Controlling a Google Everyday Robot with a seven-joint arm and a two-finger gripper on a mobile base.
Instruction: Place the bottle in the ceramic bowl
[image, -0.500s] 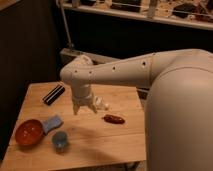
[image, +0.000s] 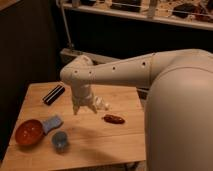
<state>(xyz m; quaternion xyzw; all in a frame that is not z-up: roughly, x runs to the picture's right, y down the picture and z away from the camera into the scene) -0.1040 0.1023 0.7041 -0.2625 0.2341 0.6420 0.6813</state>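
The small whitish bottle (image: 103, 105) lies on the wooden table (image: 115, 145) near its middle. My gripper (image: 85, 109) points down over the table just left of the bottle. Its two fingers stand apart with nothing between them, and the right fingertip (image: 94, 108) is well above the bottle's height. The reddish-orange ceramic bowl (image: 28, 132) sits at the table's left front, well to the left of and nearer than the gripper. It looks empty.
A light blue cloth (image: 51, 123) lies against the bowl's right side. A small blue-grey cup (image: 60, 140) stands in front of the cloth. A dark red lumpy item (image: 114, 119) lies right of the gripper. A black bar (image: 53, 94) lies at the back left. My white arm fills the right side.
The gripper has not moved. The objects on the table have not moved.
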